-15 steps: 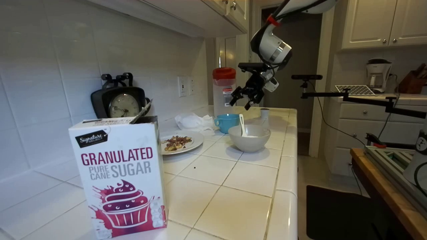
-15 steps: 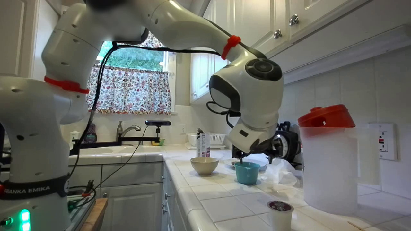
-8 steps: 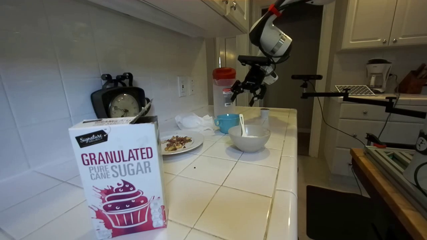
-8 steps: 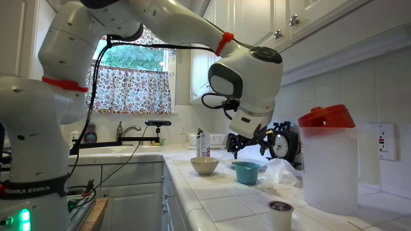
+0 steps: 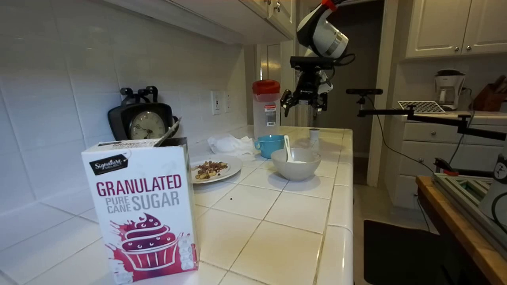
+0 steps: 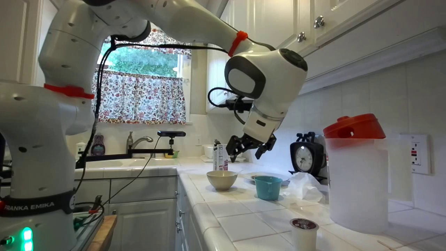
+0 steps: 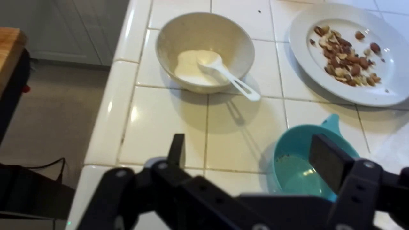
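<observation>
My gripper [image 7: 248, 145] stands open in the wrist view, with nothing between its pads. In both exterior views the gripper [image 5: 302, 113] hangs in the air over the counter, apart from everything below. Beneath the right finger in the wrist view is a blue cup [image 7: 289, 172] with a handle and dark specks inside; that finger hides part of it. Farther out sits a grey-beige bowl [image 7: 204, 32] of white granules, where a white spoon [image 7: 239, 84] leans on the rim. A white plate [image 7: 300, 41] bears mixed nuts [image 7: 348, 62] on the right.
A sugar box [image 5: 138, 209] stands upright on the tiled counter. Along the wall are a dial clock or scale [image 5: 146, 124], crumpled white paper [image 5: 229, 144] and a tall red-lidded pitcher [image 6: 359, 184]. A small pod cup [image 6: 305, 233] stands nearby. Cabinets [image 6: 278, 21] overhang the wall side.
My gripper has risen from close above the blue cup and shifted toward the bowl side, its tilt changing on the way. The jaws have stayed open. Cup, bowl and plate have not moved.
</observation>
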`<state>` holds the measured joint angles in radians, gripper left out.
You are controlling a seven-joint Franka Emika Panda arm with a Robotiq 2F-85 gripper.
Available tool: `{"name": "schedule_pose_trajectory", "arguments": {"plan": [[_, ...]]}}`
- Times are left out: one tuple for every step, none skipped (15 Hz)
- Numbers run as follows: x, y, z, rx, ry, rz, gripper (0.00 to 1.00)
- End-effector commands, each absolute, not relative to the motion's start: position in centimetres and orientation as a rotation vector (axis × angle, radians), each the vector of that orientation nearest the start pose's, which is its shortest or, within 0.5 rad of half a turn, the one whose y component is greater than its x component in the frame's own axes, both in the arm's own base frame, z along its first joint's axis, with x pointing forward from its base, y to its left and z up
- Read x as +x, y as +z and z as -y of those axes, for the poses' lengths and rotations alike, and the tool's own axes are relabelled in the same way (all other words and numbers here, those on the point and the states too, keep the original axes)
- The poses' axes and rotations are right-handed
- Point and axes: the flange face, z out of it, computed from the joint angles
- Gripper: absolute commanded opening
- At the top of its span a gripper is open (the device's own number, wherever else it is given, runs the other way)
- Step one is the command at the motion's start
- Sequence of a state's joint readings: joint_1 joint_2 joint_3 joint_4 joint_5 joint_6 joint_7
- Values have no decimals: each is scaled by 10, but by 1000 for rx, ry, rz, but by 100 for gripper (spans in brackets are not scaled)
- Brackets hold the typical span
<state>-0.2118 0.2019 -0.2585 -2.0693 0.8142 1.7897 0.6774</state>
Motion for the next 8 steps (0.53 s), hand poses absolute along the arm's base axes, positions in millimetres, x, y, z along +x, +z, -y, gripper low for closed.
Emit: {"name": "schedule_pose_trajectory", "arguments": {"plan": [[500,330,180,-1799,786,-1567,100],[498,329,177,-1802,830,-1539,100],[497,329,175,-1802,854,-1534,100],[496,329,174,-1802,872,-1528,100],[496,329,174,-1800,875,-1527,100],[495,328,171,-1771,854,-1566,100],[494,328,170,-1770,861,-1563,100],[494,328,170,-1770,862,-1562,100]]}}
